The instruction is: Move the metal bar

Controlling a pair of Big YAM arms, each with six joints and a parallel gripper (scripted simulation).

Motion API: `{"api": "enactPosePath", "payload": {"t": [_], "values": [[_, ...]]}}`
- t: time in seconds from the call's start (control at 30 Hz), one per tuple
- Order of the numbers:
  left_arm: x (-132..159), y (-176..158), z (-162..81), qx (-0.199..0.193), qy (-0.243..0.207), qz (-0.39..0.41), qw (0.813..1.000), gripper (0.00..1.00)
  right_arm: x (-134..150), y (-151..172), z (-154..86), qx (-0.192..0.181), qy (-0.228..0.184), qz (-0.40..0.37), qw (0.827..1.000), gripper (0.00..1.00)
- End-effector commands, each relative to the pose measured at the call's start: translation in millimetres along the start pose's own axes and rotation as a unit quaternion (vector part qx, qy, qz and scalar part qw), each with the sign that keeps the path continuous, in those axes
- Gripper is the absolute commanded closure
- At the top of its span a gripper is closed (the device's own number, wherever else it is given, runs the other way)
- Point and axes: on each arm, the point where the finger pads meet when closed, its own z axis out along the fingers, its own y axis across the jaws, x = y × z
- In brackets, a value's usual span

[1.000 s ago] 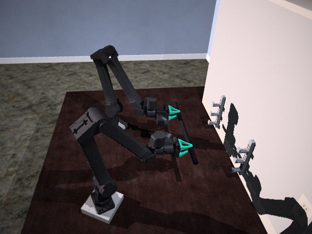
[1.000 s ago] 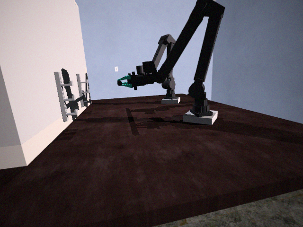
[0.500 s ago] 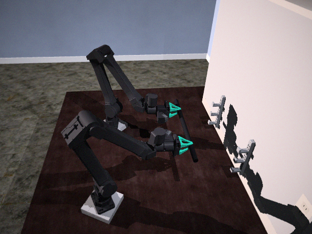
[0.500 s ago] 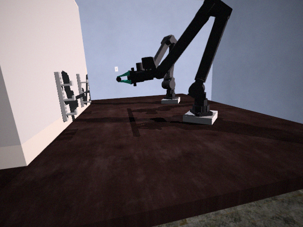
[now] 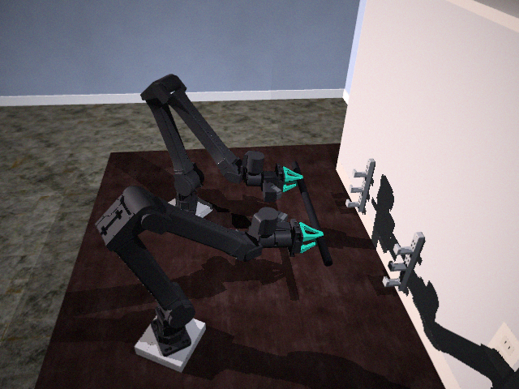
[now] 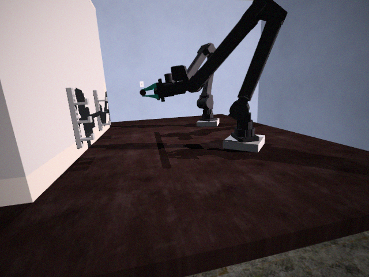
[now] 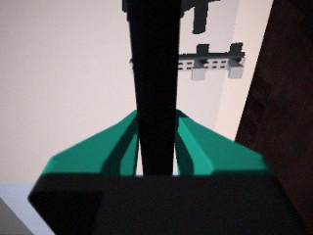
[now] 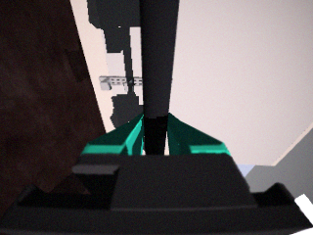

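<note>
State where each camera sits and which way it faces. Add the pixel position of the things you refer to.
Top: high at the robot's right, angled down across the table (image 5: 251, 327) (image 6: 179, 208); both arms show.
Exterior: low at the robot's left, looking along the table; both arms show, left nearer.
Left wrist: behind the left gripper (image 5: 300, 181) (image 6: 144, 92) (image 7: 156, 117), rolled sideways, facing the wall; its fingers show.
Right wrist: behind the right gripper (image 5: 319, 238) (image 8: 156, 117), rolled oppositely, facing the wall; its fingers show.
Both wrist views share the bar (image 5: 310, 209) (image 6: 142, 92) (image 7: 156, 59) (image 8: 158, 59).
</note>
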Motion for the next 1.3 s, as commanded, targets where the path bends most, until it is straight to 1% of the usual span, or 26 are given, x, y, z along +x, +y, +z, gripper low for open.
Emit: {"api": "enactPosePath", "payload": {"t": [0.0, 1.27], "values": [[4, 60, 14, -0.05, 0.015, -0.016, 0.998, 1.0, 7, -56, 17, 0.046, 0.016, 0.012, 0.999, 1.0], [3, 73, 15, -0.05, 0.015, -0.016, 0.998, 1.0, 9, -70, 21, 0.046, 0.016, 0.012, 0.999, 1.0]]}}
